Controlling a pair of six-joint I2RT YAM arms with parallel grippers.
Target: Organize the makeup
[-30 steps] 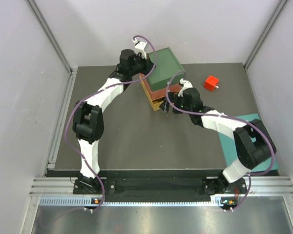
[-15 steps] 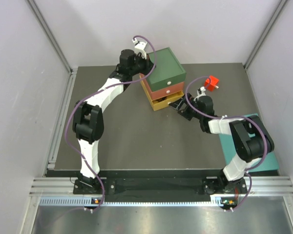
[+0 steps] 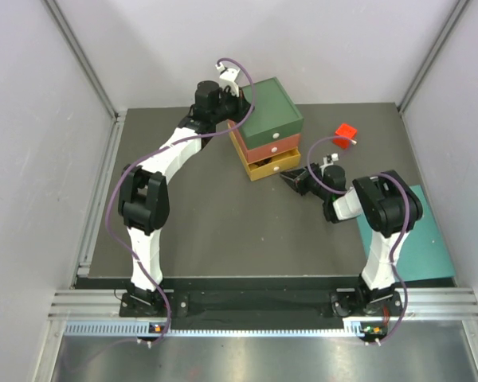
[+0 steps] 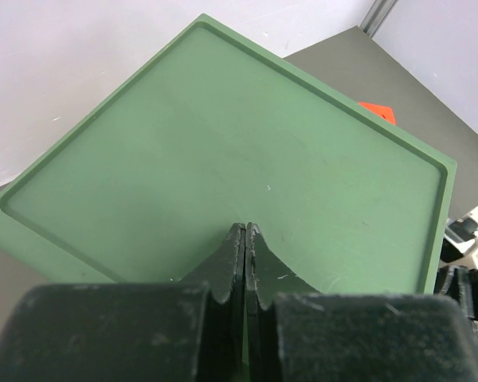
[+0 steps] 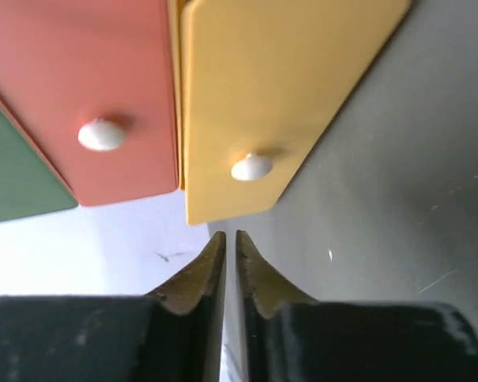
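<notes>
Dark items, likely makeup, show inside the partly open yellow drawer. The drawer box (image 3: 268, 113) stands at the back centre, with a green top (image 4: 223, 135), a red drawer (image 5: 80, 79) and a yellow drawer (image 5: 279, 87). My left gripper (image 4: 245, 228) is shut and empty, its tips over the left part of the green top (image 3: 240, 102). My right gripper (image 5: 224, 235) sits low on the table just in front of the yellow drawer's white knob (image 5: 251, 167). Its jaws are shut to a thin slit with nothing between them (image 3: 292, 178).
A red cube (image 3: 345, 134) lies to the right of the drawer box. A teal mat (image 3: 421, 239) covers the table's right near corner under the right arm. Grey walls close in the back and both sides.
The right gripper has drawn back from the yellow drawer front, dropped lower toward the table, and gone from wide open to shut. The left arm has not moved.
</notes>
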